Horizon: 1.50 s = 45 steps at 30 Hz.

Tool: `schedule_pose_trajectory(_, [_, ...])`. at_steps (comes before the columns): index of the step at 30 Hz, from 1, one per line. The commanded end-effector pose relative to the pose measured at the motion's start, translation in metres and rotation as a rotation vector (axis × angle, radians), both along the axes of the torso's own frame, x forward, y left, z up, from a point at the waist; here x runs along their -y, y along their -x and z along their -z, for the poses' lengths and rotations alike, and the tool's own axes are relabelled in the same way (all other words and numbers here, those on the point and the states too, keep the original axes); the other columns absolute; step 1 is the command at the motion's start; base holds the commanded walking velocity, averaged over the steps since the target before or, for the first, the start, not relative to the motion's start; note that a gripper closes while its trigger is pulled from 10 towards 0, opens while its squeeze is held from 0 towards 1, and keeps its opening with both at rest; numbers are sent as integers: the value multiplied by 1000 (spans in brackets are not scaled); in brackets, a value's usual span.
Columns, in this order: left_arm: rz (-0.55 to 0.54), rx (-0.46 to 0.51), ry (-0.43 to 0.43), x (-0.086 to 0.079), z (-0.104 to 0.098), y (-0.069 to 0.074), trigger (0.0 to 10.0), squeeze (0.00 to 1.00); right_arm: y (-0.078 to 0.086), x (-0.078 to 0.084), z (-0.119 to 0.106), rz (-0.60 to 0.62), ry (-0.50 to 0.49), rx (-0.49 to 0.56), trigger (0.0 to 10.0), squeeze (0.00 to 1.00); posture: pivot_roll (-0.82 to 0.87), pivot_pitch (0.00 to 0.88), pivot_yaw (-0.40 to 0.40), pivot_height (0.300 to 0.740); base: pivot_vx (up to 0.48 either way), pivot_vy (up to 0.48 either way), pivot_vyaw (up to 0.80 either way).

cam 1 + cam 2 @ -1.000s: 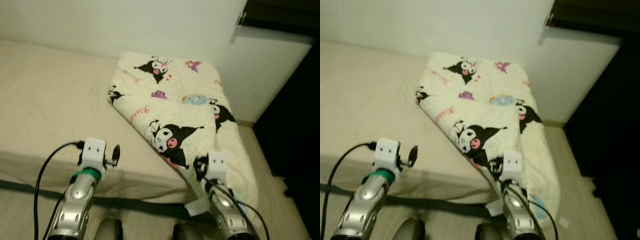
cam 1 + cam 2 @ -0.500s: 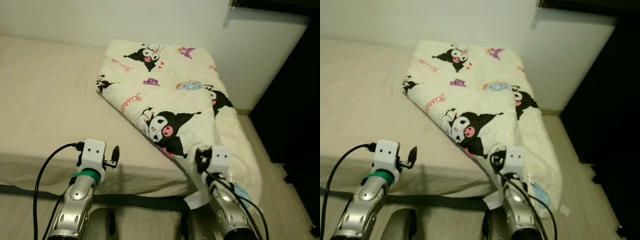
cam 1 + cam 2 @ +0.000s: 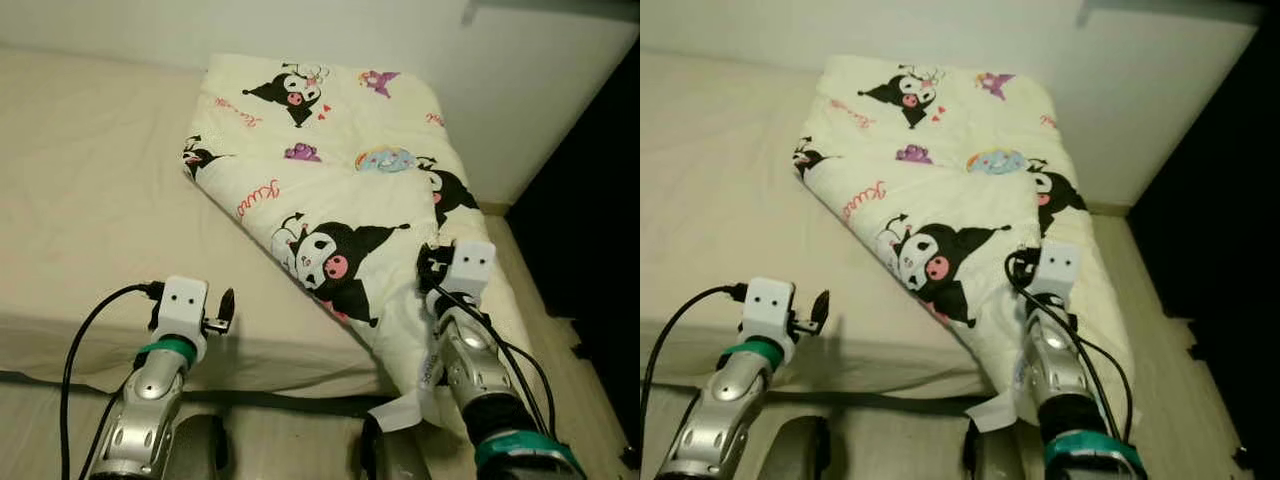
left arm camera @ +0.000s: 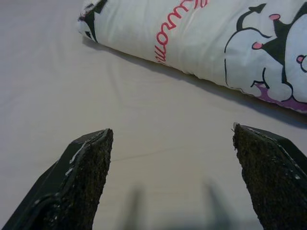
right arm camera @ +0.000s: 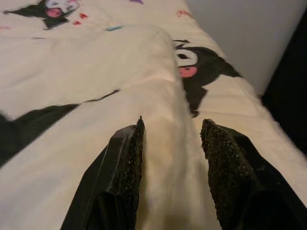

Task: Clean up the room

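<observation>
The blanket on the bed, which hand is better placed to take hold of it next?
The right hand, most likely. Its open fingers already straddle a raised fold of the blanket at the bed's corner. The left hand is open too, but over bare sheet, apart from the blanket's edge.

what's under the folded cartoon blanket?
The blanket lies on the bed's beige sheet, its right side draping off the mattress edge toward the floor. Whatever else lies beneath it is covered. The right gripper straddles a fold, fingers apart.
</observation>
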<state>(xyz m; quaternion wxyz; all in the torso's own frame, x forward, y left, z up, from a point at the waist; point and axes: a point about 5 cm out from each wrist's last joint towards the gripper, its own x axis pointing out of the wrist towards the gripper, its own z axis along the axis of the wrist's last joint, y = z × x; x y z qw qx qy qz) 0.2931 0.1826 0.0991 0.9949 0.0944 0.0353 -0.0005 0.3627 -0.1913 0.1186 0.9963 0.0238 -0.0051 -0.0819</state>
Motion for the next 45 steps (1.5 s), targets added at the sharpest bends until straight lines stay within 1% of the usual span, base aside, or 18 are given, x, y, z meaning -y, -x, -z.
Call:
schedule_pose_trajectory(1, [7, -8, -12, -2, 1, 3, 10000, 0, 0, 9, 0, 42, -10, -7, 10000, 0, 151, 46, -40, 575, 0, 0, 0])
schedule_pose_trajectory(3, [8, -6, -14, -3, 0, 4, 10000, 0, -2, 12, -1, 56, -14, -9, 10000, 0, 151, 46, -40, 575, 0, 0, 0])
schedule_pose_trajectory(9, [59, 55, -36, -10, -16, 16, 10000, 0, -2, 69, -13, 309, 16, -64, 10000, 0, 192, 125, -14, 575, 0, 0, 0])
schedule_pose_trajectory(14, [72, 97, -38, -19, -26, 23, 10000, 0, 2, 81, -7, 334, 76, -126, 10000, 0, 193, 137, -16, 575, 0, 0, 0])
schedule_pose_trajectory(18, [13, 89, -42, -31, -26, 23, 10000, 0, 0, 60, 7, 201, 89, -192, 10000, 0, 191, 140, -25, 575, 0, 0, 0])
schedule_pose_trajectory(19, [-14, 90, -45, -37, -27, 22, 10000, 0, -2, 40, 16, 99, 102, -229, 10000, 0, 191, 134, -29, 575, 0, 0, 0])
schedule_pose_trajectory(22, [-33, 97, -51, -41, -30, 21, 10000, 0, -3, 21, 23, 8, 102, -241, 10000, 0, 191, 131, -29, 575, 0, 0, 0])
schedule_pose_trajectory(24, [-77, 116, -60, -52, -36, 18, 10000, 0, -4, -15, 29, -151, 67, -229, 10000, 0, 191, 123, -33, 575, 0, 0, 0])
schedule_pose_trajectory(25, [-77, 116, -60, -52, -36, 18, 10000, 0, -4, -15, 29, -151, 67, -229, 10000, 0, 191, 123, -33, 575, 0, 0, 0])
schedule_pose_trajectory(26, [-109, 129, -68, -63, -43, 14, 10000, 0, -3, -44, 32, -276, 51, -212, 10000, 0, 195, 110, -37, 575, 0, 0, 0])
schedule_pose_trajectory(29, [-134, 159, -84, -74, -55, 9, 10000, 0, -1, -69, 31, -387, 21, -179, 10000, 0, 201, 97, -36, 575, 0, 0, 0])
schedule_pose_trajectory(33, [-145, 173, -79, -77, -60, 8, 10000, 0, -1, -77, 28, -434, -26, -155, 10000, 0, 203, 92, -35, 575, 0, 0, 0])
schedule_pose_trajectory(36, [-213, 283, -76, -96, -90, 0, 10000, 0, 11, -100, 6, -760, -488, -5, 10000, 0, 189, 68, -20, 575, 0, 0, 0])
schedule_pose_trajectory(37, [-213, 283, -76, -96, -90, 0, 10000, 0, 11, -100, 6, -760, -488, -5, 10000, 0, 189, 68, -20, 575, 0, 0, 0])
schedule_pose_trajectory(39, [-266, 337, -63, -107, -104, -3, 10000, 0, 35, -102, -2, -987, -608, 43, 10000, 0, 182, 62, -8, 575, 0, 0, 0])
schedule_pose_trajectory(41, [-312, 386, -49, -118, -117, -6, 10000, 0, 76, -90, 16, -1242, -538, -37, 10000, 0, 177, 51, 0, 575, 0, 0, 0])
schedule_pose_trajectory(42, [-312, 386, -49, -118, -117, -6, 10000, 0, 76, -90, 16, -1242, -538, -37, 10000, 0, 177, 51, 0, 575, 0, 0, 0])
schedule_pose_trajectory(45, [-322, 421, -46, -121, -127, -11, 10000, 0, 115, -62, 55, -1344, -465, -224, 10000, 0, 174, 48, 5, 575, 0, 0, 0])
